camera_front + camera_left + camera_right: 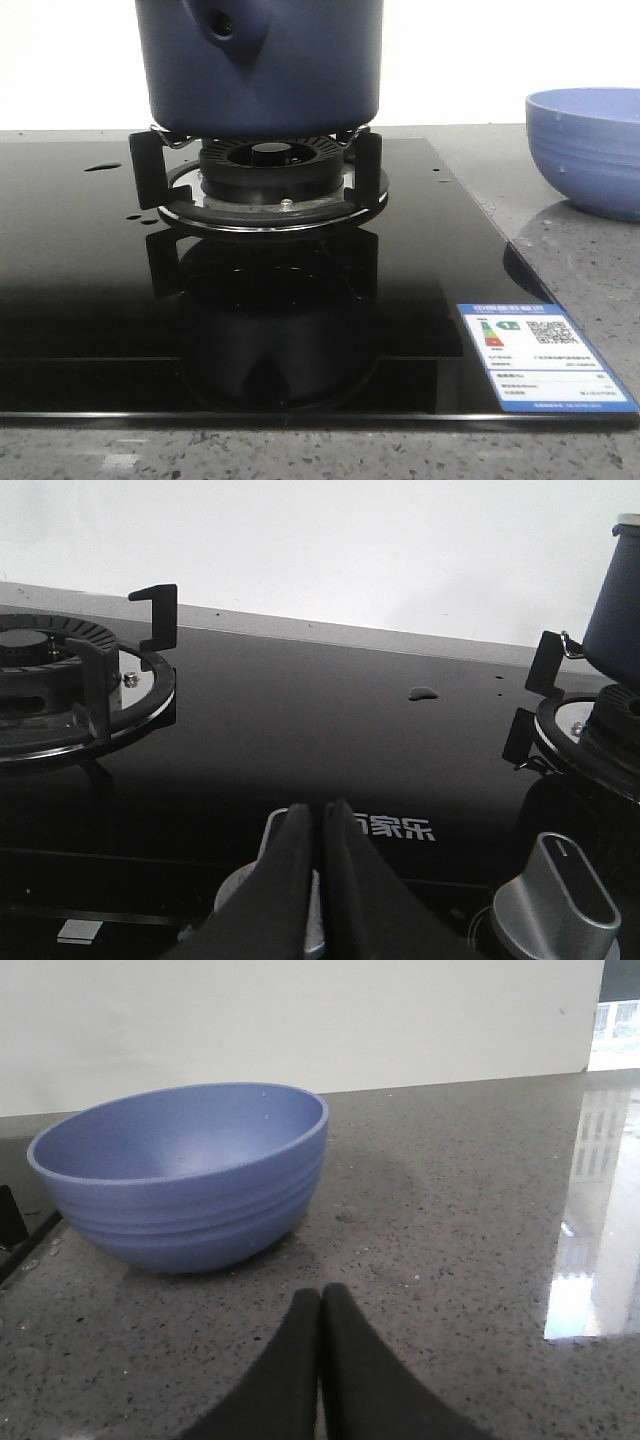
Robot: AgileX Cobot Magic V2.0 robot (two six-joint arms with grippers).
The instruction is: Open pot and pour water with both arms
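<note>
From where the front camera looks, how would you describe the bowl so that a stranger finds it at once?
Start at the black glass hob that fills most of the front view; a dark navy pot stands on its burner. Look past the hob's right edge to the grey speckled counter. There sits the bowl: round, open, lighter blue, with ridges around its outside, smaller than the pot and without a handle.

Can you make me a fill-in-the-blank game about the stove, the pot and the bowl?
1. The navy pot sits on a gas ____.
2. The lighter blue bowl stands on the speckled ____, beside the stove.
3. Both the left gripper and the right gripper have their fingers ____.
4. A small drop of ____ lies on the black glass stovetop.

Missing words: burner; countertop; shut; water
</note>
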